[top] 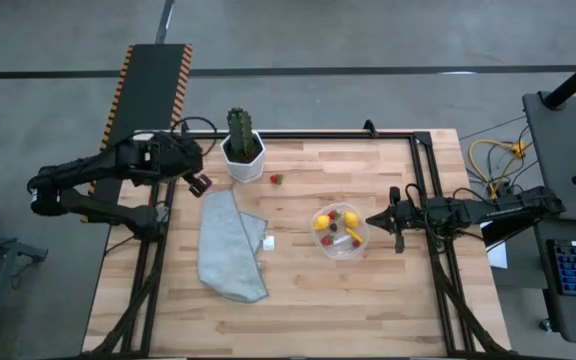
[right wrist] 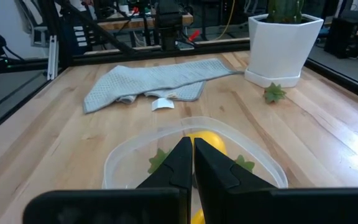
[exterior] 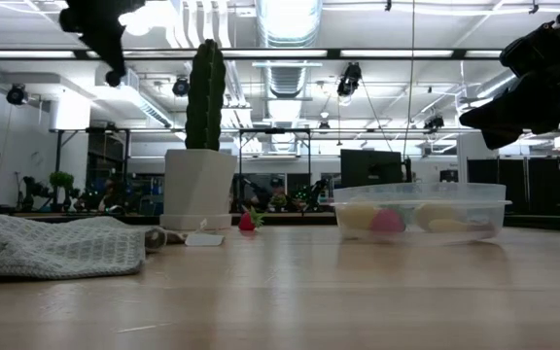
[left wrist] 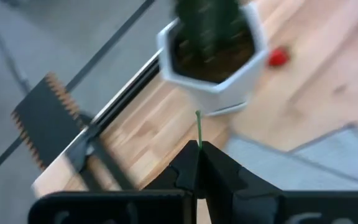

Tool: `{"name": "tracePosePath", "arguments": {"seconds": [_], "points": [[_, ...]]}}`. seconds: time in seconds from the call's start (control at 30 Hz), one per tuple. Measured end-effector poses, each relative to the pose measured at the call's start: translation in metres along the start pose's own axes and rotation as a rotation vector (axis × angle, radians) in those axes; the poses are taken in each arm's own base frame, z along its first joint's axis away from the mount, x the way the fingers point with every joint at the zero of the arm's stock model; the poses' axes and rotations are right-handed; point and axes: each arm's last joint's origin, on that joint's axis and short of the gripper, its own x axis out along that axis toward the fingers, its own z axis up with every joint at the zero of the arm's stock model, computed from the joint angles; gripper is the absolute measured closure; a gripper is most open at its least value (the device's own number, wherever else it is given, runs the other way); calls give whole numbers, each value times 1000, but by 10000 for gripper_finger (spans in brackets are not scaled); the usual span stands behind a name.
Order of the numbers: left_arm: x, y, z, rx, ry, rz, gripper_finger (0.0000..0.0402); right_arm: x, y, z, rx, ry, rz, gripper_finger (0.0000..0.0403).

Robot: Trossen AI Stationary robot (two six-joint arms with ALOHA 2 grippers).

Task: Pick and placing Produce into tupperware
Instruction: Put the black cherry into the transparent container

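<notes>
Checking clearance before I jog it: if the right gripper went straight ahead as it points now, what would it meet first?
Nothing close; it would most likely pass over the clear tupperware tub of produce, directly ahead of the right gripper.

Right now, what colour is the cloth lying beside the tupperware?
Light grey-blue; the cloth shows best in the high view, left of the tupperware.
</notes>
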Motion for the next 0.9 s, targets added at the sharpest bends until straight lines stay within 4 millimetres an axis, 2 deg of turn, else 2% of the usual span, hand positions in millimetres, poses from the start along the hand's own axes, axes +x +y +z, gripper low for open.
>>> {"name": "tracePosePath", "arguments": {"seconds": [0.17,0.43,0.63,0.9], "points": [[-12,-23,15,31,-83,-128,401,0,0,1,-3,-7,-2,394],[-30,-78,41,144,-216,-277,401,0,0,1,-3,-8,-5,394],[-20,-121,62,265,-273,-308,401,0,0,1,-1,-8,-5,394],[8,-178,81,459,-391,-426,401,0,0,1,1,-8,-4,394]]}}
